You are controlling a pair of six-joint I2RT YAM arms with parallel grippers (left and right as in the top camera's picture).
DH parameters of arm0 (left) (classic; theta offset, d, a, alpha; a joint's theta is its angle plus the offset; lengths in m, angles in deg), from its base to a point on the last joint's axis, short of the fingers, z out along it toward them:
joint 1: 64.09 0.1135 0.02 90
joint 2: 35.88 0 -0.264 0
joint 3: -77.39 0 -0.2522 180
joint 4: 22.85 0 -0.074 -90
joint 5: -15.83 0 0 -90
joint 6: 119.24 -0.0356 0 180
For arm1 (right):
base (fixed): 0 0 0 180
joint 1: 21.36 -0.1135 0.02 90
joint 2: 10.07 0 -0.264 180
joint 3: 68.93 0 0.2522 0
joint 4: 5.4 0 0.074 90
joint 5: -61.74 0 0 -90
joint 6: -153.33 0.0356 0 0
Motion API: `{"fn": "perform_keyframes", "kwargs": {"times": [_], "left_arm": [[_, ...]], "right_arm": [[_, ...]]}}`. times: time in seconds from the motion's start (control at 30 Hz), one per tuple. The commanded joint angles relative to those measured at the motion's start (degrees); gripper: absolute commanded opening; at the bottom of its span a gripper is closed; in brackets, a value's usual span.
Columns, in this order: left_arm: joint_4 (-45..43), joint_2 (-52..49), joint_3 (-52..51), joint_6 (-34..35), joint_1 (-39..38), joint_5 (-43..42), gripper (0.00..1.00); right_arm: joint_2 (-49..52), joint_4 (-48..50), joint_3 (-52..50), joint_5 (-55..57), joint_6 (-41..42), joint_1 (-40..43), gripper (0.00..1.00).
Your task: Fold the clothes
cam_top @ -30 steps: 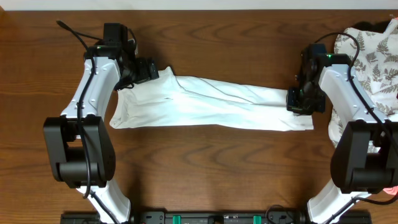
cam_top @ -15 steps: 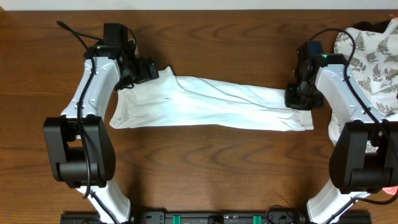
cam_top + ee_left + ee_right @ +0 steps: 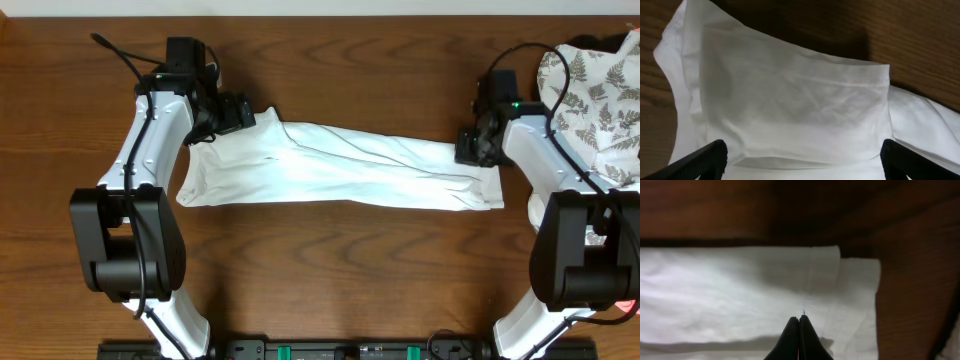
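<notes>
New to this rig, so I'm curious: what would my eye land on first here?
A white T-shirt lies stretched in a long band across the dark table. The left gripper is open above its left end; the right gripper is shut at its right end. A fern-print cloth sits bunched at the table's right edge.

T-shirt [image 3: 340,170]: thin white cloth, matt and soft, finely creased, with a stitched hem line at its right end. Table [image 3: 330,260]: dark brown wood, smooth, grain plain to see, faint sheen. Left arm [image 3: 150,140] and right arm [image 3: 545,150] have smooth white shells, plastic by the look and slightly glossy, with matt black joints; left gripper [image 3: 802,152] and right gripper [image 3: 799,322] are matt black; far right lies a rumpled matt white cloth [image 3: 600,90] printed with grey fern leaves.
</notes>
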Motion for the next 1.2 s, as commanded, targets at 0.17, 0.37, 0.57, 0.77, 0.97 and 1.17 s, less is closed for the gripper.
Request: {"fn": "perform_keyframes", "kwargs": {"times": [0.17, 0.37, 0.57, 0.77, 0.97, 1.17], "left_arm": [[0.2, 0.5, 0.6, -0.4, 0.3, 0.7, 0.98], [0.2, 0.5, 0.6, -0.4, 0.3, 0.7, 0.98], [0.2, 0.5, 0.6, -0.4, 0.3, 0.7, 0.98], [0.2, 0.5, 0.6, -0.4, 0.3, 0.7, 0.98], [0.2, 0.5, 0.6, -0.4, 0.3, 0.7, 0.98], [0.2, 0.5, 0.6, -0.4, 0.3, 0.7, 0.98]], "right_arm": [[-0.6, 6.5, -7.6, -0.5, -0.5, 0.7, 0.01], [-0.7, 2.6, -8.0, -5.9, -0.5, 0.7, 0.01], [-0.8, -6.2, -5.8, -7.6, -0.5, 0.8, 0.01], [-0.8, -13.7, -2.1, -8.7, -0.5, 0.8, 0.01], [-0.8, -15.6, -0.9, -15.2, -0.6, 0.8, 0.01], [-0.8, -15.2, -0.9, -13.3, -0.6, 0.8, 0.01]]}}
